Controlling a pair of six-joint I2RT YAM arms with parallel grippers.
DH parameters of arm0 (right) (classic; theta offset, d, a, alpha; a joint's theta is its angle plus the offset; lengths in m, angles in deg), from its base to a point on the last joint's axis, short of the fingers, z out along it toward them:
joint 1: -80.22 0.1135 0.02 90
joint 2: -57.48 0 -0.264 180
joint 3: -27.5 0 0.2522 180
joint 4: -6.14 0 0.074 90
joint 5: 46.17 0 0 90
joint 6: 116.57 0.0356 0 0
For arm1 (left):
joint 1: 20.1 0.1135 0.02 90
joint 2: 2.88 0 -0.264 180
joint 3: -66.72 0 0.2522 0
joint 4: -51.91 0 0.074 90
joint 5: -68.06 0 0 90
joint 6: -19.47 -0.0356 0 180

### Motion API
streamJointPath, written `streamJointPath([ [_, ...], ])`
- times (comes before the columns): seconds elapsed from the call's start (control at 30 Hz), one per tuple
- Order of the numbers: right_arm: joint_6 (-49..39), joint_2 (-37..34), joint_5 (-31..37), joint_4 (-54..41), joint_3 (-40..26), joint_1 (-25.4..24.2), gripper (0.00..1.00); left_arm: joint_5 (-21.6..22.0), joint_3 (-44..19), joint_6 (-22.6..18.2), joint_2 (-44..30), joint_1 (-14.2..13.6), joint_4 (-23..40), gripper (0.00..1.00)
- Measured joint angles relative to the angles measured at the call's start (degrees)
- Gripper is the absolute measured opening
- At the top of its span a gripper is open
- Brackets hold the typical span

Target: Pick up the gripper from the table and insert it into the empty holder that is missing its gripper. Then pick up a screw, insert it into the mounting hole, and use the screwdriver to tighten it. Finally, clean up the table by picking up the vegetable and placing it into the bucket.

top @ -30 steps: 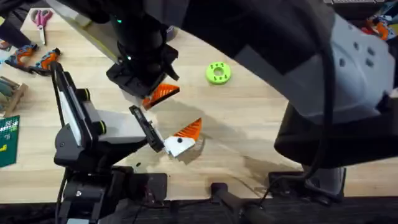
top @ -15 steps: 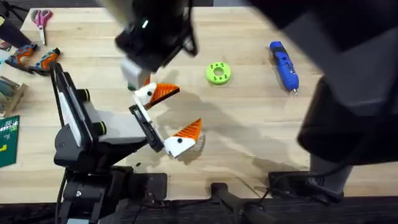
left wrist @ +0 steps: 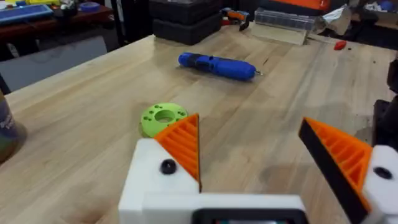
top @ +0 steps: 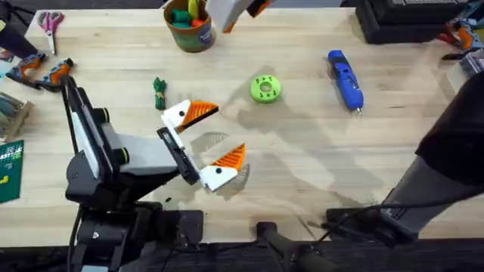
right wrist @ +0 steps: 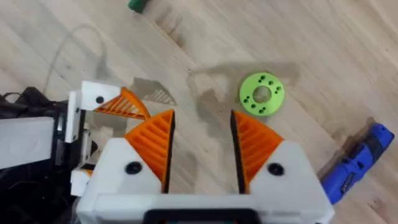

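Since a second ago the right arm is lifting away from over the left arm's hand, uncovering the bucket, the vegetable and the screwdriver. In the overhead view its gripper [top: 242,9] is sitting at the far edge of the table, just beside the bucket [top: 190,26]. In the right wrist view, the right gripper [right wrist: 202,146] is hanging above the table with its two orange pads parted by a clear gap and nothing held between them.

Nearest the bases, the left arm is lying low across the table with its left gripper [top: 206,136] spread wide, its white fingers tipped with orange ribbed pads and gripping nothing. In the left wrist view the left gripper [left wrist: 261,155] is showing both holders fitted: the holder [left wrist: 158,180] on one side is carrying an orange ribbed pad, with a dark screw head in the white block below it, and the other finger is carrying a matching pad.

Just beyond the left gripper, the vegetable [top: 159,92] is lying on the bare wood, near the far finger and apart from it. A lime-green disc [top: 265,88] with holes is lying flat toward the middle of the table [top: 302,166]. Farther right, the screwdriver [top: 345,78] is lying on its side, well apart from both arms, its thin metal tip pointing toward the near edge. At the far edge the bucket is standing upright with coloured items inside. Scissors [top: 51,23] are lying at the far left corner.
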Motion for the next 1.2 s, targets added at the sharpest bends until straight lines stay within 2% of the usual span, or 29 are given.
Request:
streamJointPath([
  [0.4,-0.2,0.0,0.0,-0.3,0.0,-0.4,0.514,0.0,0.0,0.0,0.0,0.0,0.0,0.986],
  [0.43,-0.2,0.0,0.0,-0.5,0.0,-0.4,0.514,0.0,0.0,0.1,0.0,0.0,0.0,0.942],
  [0.57,-0.2,0.0,0.3,-2.1,0.0,-0.4,0.515,0.0,0.0,-0.1,0.0,0.0,0.0,0.347],
  [0.6,-0.2,0.0,0.7,-2.2,0.0,-0.5,0.517,0.0,0.0,0.0,0.0,0.0,0.0,0.162],
  [0.63,-0.2,0.0,1.5,-2.2,0.0,-0.5,0.519,0.0,0.0,-0.3,0.0,0.0,0.0,0.049],
  [0.67,-0.2,0.0,2.3,-2.4,0.0,-0.5,0.519,0.0,0.0,-0.3,0.0,0.0,0.0,0.014],
  [1.03,-0.4,0.7,6.3,-2.5,0.7,-1.9,0.526,0.0,0.0,-0.4,0.0,0.0,0.0,0.006],
  [1.2,-0.6,7.9,6.5,-2.5,9.7,-2.7,0.556,0.0,0.0,-0.4,0.0,0.0,0.0,0.006],
])
